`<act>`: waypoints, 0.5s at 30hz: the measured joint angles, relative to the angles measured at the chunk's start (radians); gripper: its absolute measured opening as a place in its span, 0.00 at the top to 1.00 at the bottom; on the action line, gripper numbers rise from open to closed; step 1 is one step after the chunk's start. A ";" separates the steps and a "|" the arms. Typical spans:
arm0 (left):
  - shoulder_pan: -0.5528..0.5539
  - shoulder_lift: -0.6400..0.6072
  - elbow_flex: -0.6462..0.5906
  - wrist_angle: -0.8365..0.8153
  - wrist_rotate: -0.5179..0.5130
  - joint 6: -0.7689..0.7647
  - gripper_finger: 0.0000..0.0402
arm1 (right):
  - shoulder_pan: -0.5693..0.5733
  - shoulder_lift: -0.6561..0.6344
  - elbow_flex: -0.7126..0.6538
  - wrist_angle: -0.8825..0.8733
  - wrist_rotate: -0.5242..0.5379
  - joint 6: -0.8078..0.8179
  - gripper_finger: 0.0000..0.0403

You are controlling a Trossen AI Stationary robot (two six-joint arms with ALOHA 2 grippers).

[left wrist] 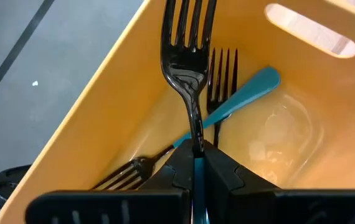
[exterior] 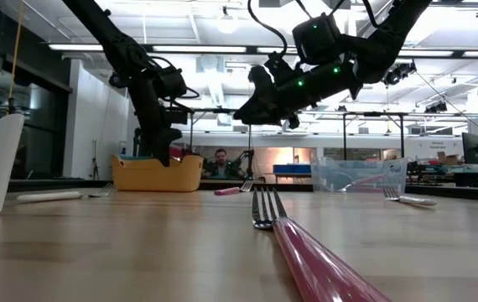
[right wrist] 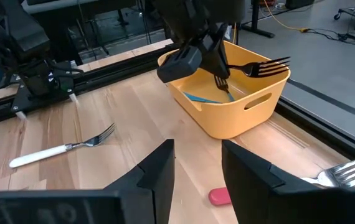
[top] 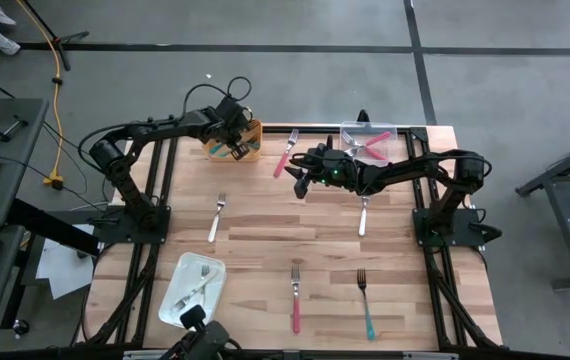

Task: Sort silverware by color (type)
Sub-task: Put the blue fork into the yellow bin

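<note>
My left gripper (top: 236,138) is over the yellow bin (top: 250,150) at the table's far left, shut on a fork (left wrist: 187,56) whose black head sticks out past the fingers. Teal-handled forks (left wrist: 246,93) lie in the bin below it. My right gripper (top: 303,180) is open and empty, above the table's far middle, next to a pink-handled fork (top: 285,157) lying flat. The right wrist view shows the bin (right wrist: 227,109) and the left gripper (right wrist: 218,68) ahead of my right gripper (right wrist: 196,162). My left gripper pinches the fork's neck (left wrist: 196,134), just behind the head, between its two fingers. The fingers come from above, down into the bin's mouth. The fork is lifted clear and lies about level, its head (right wrist: 268,67) sticking out sideways over the bin. The fingers hide its handle.
White-handled forks lie at left centre (top: 218,217) and right centre (top: 363,215). A pink fork (top: 296,297) and a teal fork (top: 366,300) lie near the front edge. A white tray (top: 175,300) holds forks at front left. A clear container (top: 350,130) holds pink forks at the far right.
</note>
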 joint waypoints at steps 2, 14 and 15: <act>0.000 0.000 0.000 -0.002 0.000 0.003 0.98 | 0.000 0.000 0.000 0.000 0.000 0.000 0.69; 0.000 0.000 0.000 -0.044 -0.001 0.037 0.94 | 0.000 0.000 0.000 0.000 -0.014 0.000 0.69; 0.000 0.000 0.000 -0.045 -0.001 0.037 0.93 | 0.000 0.000 0.000 0.000 -0.014 0.000 0.69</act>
